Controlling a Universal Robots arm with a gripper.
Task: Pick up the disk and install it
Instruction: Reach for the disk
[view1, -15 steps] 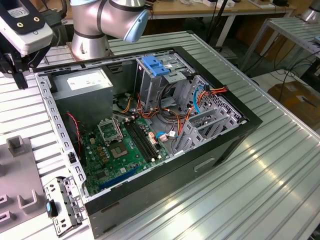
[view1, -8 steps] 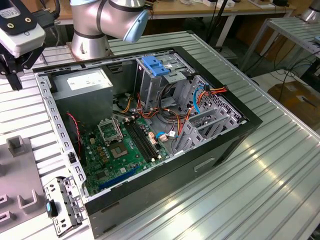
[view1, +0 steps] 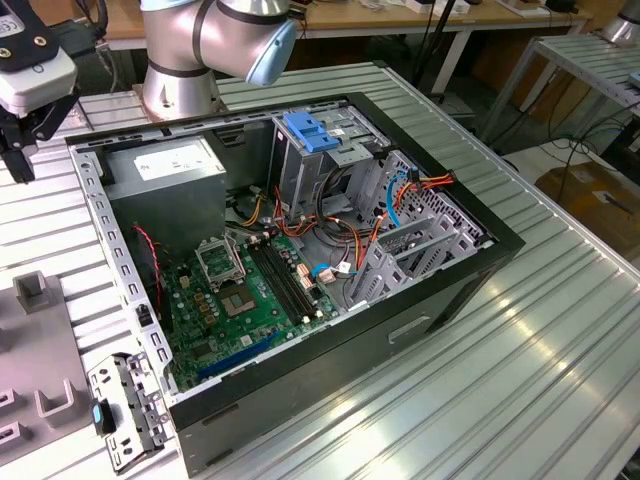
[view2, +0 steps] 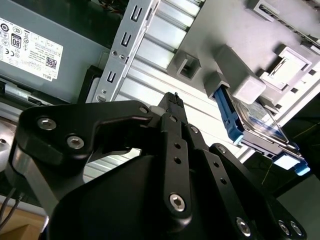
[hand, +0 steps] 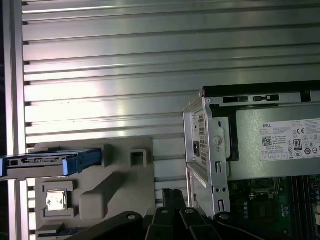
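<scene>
The disk (view2: 256, 125) stands on its edge in a grey holder block (view2: 240, 50), a metal slab with bright blue rails. In the first wrist view the disk (hand: 50, 165) lies at the far side of the holder (hand: 115, 185) from the computer case. My gripper (view2: 173, 102) hovers over the ribbed table between the case and the holder, apart from the disk, with its black fingers together and nothing between them. In the exterior view the gripper (view1: 20, 160) hangs at the far left, above the holder (view1: 40, 340). The tall metal drive cage (view1: 300, 175) with its blue latch (view1: 312, 133) stands inside the open case.
The open case (view1: 470, 275) holds a grey power supply (view1: 165, 165), a green motherboard (view1: 250, 300) and loose orange and blue cables (view1: 410, 190). A small square chip (hand: 56, 200) sits in the holder. The arm's base (view1: 180, 80) stands behind the case.
</scene>
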